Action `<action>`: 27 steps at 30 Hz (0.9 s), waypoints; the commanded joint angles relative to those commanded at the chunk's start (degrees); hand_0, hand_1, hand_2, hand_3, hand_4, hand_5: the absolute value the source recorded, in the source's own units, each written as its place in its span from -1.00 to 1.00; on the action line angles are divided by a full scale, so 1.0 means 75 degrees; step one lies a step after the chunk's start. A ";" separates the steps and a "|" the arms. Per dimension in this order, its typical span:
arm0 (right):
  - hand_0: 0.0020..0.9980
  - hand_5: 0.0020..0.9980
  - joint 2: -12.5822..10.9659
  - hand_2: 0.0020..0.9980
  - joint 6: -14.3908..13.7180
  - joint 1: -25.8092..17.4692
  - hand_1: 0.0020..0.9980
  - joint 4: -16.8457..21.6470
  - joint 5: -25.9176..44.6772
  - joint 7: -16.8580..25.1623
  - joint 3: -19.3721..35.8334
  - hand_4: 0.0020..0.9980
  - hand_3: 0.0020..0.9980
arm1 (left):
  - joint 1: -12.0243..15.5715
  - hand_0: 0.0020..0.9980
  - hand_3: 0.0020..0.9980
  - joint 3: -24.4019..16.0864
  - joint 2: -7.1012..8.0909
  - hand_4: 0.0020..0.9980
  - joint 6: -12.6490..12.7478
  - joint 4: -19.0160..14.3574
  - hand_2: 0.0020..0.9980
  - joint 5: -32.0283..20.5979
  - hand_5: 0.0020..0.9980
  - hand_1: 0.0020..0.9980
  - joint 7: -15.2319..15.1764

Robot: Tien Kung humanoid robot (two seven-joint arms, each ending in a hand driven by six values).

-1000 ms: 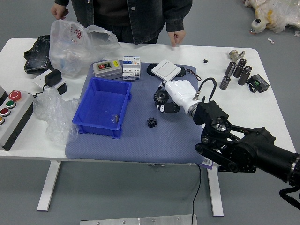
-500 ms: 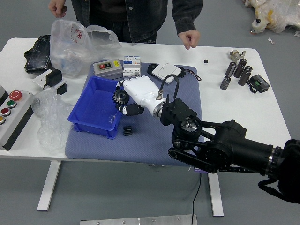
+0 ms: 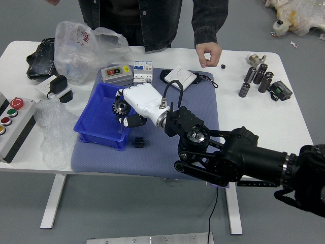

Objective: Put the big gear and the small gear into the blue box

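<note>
The blue box (image 3: 100, 139) is crossed at its right edge by the right hand (image 3: 144, 100), slanted leftward, with the big gear (image 3: 121, 107) clamped over the interior. Rightward, the mat (image 3: 127, 165) is spread, the small gear (image 3: 139, 142) set just beside the box. Beyond, a person's hand (image 3: 208, 54) is held lowered.

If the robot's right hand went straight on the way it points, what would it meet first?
Probably the left wall of the blue box: the right hand, holding the big gear, points across it. Height is unclear, so it might clear the rim.
</note>
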 joint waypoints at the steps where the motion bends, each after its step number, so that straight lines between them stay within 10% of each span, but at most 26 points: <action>1: 0.15 -1.00 0.0000 0.05 -0.0021 0.0026 0.13 -0.0031 0.0036 0.0014 -0.0047 -0.02 0.10 | -0.0003 0.27 0.43 0.0006 0.0006 0.42 0.0001 0.0000 0.26 -0.0004 -0.30 0.27 0.0000; 27: 0.22 -0.96 0.0000 0.30 -0.0401 0.0012 0.30 -0.0034 0.0352 0.0260 -0.0706 -0.18 0.13 | -0.0038 0.27 0.43 -0.0039 0.0040 0.42 -0.0008 0.0000 0.25 0.0063 -0.31 0.27 0.0050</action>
